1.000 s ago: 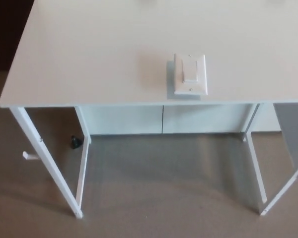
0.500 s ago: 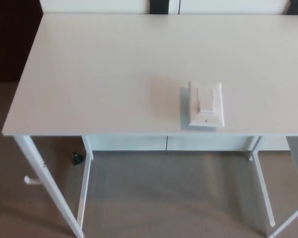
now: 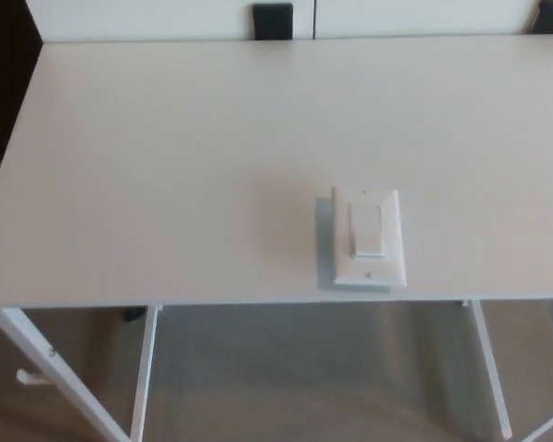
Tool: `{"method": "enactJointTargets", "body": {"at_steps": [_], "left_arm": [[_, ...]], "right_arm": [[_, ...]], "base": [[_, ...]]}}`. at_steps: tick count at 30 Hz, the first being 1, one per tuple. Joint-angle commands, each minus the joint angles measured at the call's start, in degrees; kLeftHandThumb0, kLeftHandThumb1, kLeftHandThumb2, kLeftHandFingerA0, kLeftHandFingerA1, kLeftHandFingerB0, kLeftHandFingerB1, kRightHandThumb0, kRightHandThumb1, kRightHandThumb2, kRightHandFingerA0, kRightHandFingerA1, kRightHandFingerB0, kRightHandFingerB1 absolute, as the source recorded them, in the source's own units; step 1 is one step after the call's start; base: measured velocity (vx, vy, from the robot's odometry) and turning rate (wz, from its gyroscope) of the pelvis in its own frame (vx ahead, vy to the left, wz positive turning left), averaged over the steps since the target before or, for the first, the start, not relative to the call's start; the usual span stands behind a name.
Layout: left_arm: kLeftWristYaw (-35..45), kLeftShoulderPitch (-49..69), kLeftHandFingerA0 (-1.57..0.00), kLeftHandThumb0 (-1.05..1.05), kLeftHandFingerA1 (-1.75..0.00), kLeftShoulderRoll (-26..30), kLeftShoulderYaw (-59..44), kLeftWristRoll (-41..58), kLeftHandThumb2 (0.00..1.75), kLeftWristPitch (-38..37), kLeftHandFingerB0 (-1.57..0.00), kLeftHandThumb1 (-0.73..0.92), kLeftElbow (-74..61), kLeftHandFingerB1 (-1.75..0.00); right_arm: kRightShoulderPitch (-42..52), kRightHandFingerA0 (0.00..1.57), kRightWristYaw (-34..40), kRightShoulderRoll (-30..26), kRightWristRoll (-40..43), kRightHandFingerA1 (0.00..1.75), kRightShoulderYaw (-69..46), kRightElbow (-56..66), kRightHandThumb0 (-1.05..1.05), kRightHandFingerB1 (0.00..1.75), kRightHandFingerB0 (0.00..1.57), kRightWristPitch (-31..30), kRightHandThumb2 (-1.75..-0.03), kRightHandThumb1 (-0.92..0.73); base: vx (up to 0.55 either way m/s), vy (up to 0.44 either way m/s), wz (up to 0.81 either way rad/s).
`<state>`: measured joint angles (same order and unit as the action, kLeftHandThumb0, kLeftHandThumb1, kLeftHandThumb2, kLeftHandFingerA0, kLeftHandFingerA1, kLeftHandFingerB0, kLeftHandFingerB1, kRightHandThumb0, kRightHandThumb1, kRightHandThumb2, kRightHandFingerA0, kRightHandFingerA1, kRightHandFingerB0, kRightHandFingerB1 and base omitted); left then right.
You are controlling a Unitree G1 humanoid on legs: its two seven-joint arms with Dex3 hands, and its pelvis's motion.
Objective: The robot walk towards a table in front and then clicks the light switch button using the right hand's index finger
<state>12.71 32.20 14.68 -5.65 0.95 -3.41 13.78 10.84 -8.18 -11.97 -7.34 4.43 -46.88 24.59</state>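
Note:
A white light switch point(image 3: 369, 238) lies flat on the white table point(image 3: 166, 184), close to the table's front edge and a little right of the middle. Its rocker button point(image 3: 368, 229) sits in the centre of the plate, with a small screw below it. Neither of my hands nor any part of my arms shows in the head view.
The table's front edge point(image 3: 258, 302) runs across the lower part of the picture, with white legs point(image 3: 143, 368) and grey carpet point(image 3: 304, 378) beneath. Behind the table stand white panels point(image 3: 166, 18) with two dark blocks in front of them. A dark area point(image 3: 5, 83) lies at far left.
The camera has moved closer and tilted: the table fills more of the picture and the switch sits lower in it. Nothing on the table has itself moved.

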Motion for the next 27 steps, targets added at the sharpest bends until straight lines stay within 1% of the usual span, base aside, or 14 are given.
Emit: {"method": "enactJointTargets", "body": {"at_steps": [1, 8, 12, 19, 20, 22, 23, 25, 27], "left_arm": [[-0.93, 0.06, -0.49, -0.14, -0.40, 0.72, -0.30, -1.12, 0.57, 0.19, -0.34, 0.60, 0.19, -0.34], [-1.27, -0.16, -0.51, -0.15, -0.41, 1.33, 0.04, -1.80, 0.57, -0.13, -0.35, 0.59, -0.88, -0.34], [-0.97, -0.01, -0.50, -0.14, -0.41, 0.86, -0.20, -0.98, 0.57, 0.34, -0.35, 0.59, -1.10, -0.34], [-1.16, -0.61, -0.50, -0.14, -0.41, 0.96, -0.03, -1.40, 0.57, 0.48, -0.35, 0.59, -0.77, -0.34], [-1.17, -1.01, -0.51, -0.15, -0.42, 1.05, 0.04, -1.56, 0.57, -0.02, -0.35, 0.59, -0.29, -0.35], [-1.43, -1.47, -0.51, -0.14, -0.42, 1.02, 0.15, -1.83, 0.57, 0.01, -0.36, 0.59, -0.15, -0.35], [-1.49, -1.36, -0.51, -0.13, -0.42, 0.89, 0.08, -1.71, 0.57, 0.24, -0.36, 0.59, -0.29, -0.35], [-1.49, -0.75, -0.51, -0.14, -0.42, 0.85, 0.07, -1.61, 0.57, 0.88, -0.36, 0.59, -1.49, -0.35], [-0.93, -0.73, -0.50, -0.14, -0.43, 0.87, -0.12, -1.02, 0.57, -0.32, -0.35, 0.60, -0.98, -0.35]], "right_arm": [[-0.46, 0.57, 1.09, -0.58, -1.38, 0.54, 0.52, -0.21, -0.51, 0.49, 0.42, -0.87, -0.77, -0.42], [-1.50, 0.57, 0.78, -0.40, -1.23, 0.54, 0.59, -0.11, -0.51, 0.49, 0.41, -1.64, -0.77, -0.43], [-1.50, 0.57, 1.01, -0.63, -1.56, 0.54, 0.67, -0.85, -0.50, 0.49, 0.41, -0.60, -0.77, -0.43], [-1.36, 0.56, 0.67, -0.71, -1.62, 0.54, 0.80, 0.52, -0.49, 0.49, 0.41, -1.51, -0.77, -0.44], [-1.64, 0.63, 0.75, -0.83, -1.91, 0.40, 0.96, 0.59, -0.43, 0.37, 0.47, -1.64, -0.57, -0.55], [-2.05, 0.63, 0.65, -0.91, -1.89, 0.40, 0.98, 0.71, -0.43, 0.37, 0.47, -2.13, -0.57, -0.55], [-2.06, 0.55, 0.65, -0.98, -2.00, 0.53, 1.10, 0.69, -0.51, 0.49, 0.39, -2.23, -0.79, -0.45], [-2.09, 0.56, 0.78, -1.21, -2.45, 0.54, 1.43, 0.55, -0.51, 0.49, 0.41, -1.84, -0.78, -0.45], [-2.08, 0.56, 0.93, -1.16, -2.56, 0.54, 1.55, 0.79, -0.51, 0.50, 0.42, -1.99, -0.78, -0.45]], "base": [[0.08, 0.221, -0.56], [0.02, 0.058, 0.07], [0.02, -0.061, 0.04], [0.01, -0.026, 0.00], [0.00, 0.000, 0.00], [0.00, 0.000, 0.00], [0.00, 0.000, 0.00], [0.00, 0.000, 0.00], [0.00, 0.000, 0.00]]}}
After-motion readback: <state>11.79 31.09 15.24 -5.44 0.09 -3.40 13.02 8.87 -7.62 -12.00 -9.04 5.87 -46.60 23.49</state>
